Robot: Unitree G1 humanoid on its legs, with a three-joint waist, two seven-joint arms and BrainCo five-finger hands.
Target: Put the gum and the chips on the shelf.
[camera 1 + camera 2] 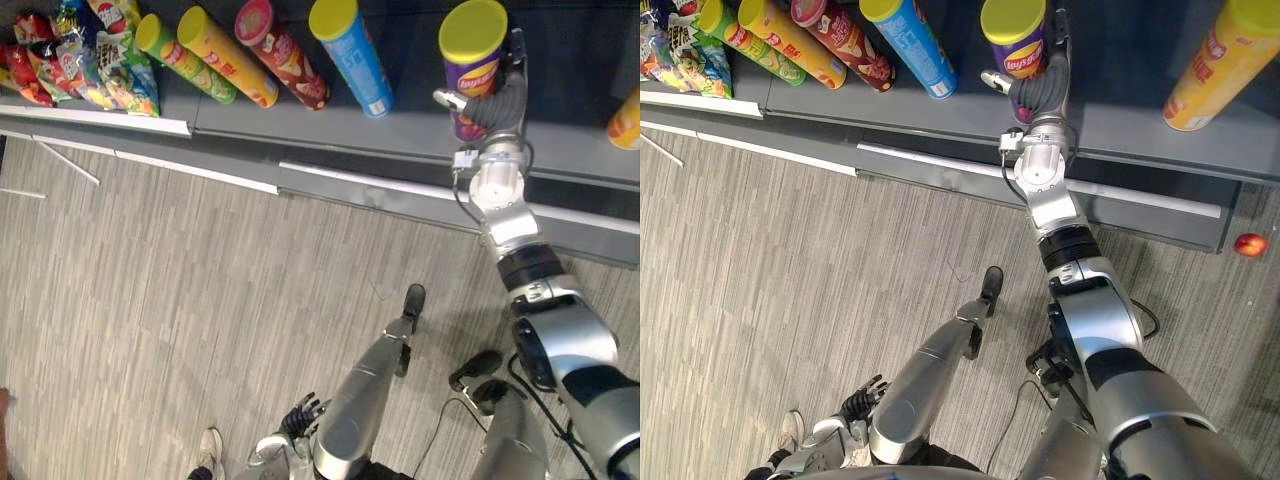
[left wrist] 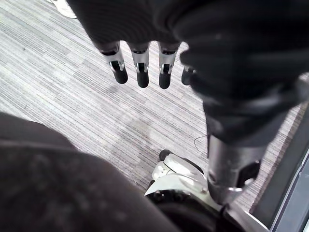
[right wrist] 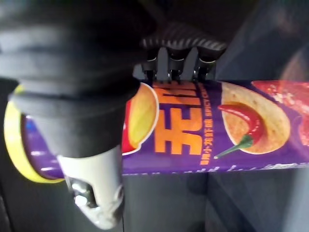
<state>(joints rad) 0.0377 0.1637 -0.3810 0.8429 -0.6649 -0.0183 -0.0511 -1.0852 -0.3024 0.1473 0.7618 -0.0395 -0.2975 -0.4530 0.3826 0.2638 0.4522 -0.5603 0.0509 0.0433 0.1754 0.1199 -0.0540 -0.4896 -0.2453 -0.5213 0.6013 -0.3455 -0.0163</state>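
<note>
The right hand (image 1: 497, 103) reaches out to the shelf (image 1: 415, 75) and is open around the purple can (image 1: 470, 72) of chips. In the right wrist view its fingers (image 3: 170, 64) are spread past the far side of the tube while the thumb stands open on the near side. That is an open hand at mid-body, which looks chosen to keep the tall can upright, yellow lid up. The can stands in the gap to the right of the blue can (image 1: 352, 58). It seems aimed at the open slot, so that the row of cans carries on without knocking a neighbour. Whether its base already rests on the shelf I cannot tell, as the hand hides it.

Further left stand the red can (image 1: 282, 55), the orange can (image 1: 228, 58) and the green can (image 1: 185, 58), then a heap of bags (image 1: 80, 55). If any of those is gum, I cannot make it out. Another can (image 1: 1220, 65) stands well to the right of the purple one.

The left hand (image 1: 303, 415) hangs low over the floor (image 1: 200, 280) with its fingers (image 2: 141, 72) loose and nothing in them. It is idle, clear of the reach.

By my reading the chips are at the point of release. A straight pull-back would suit, since the tall tube could tip if the fingers drag on it.
</note>
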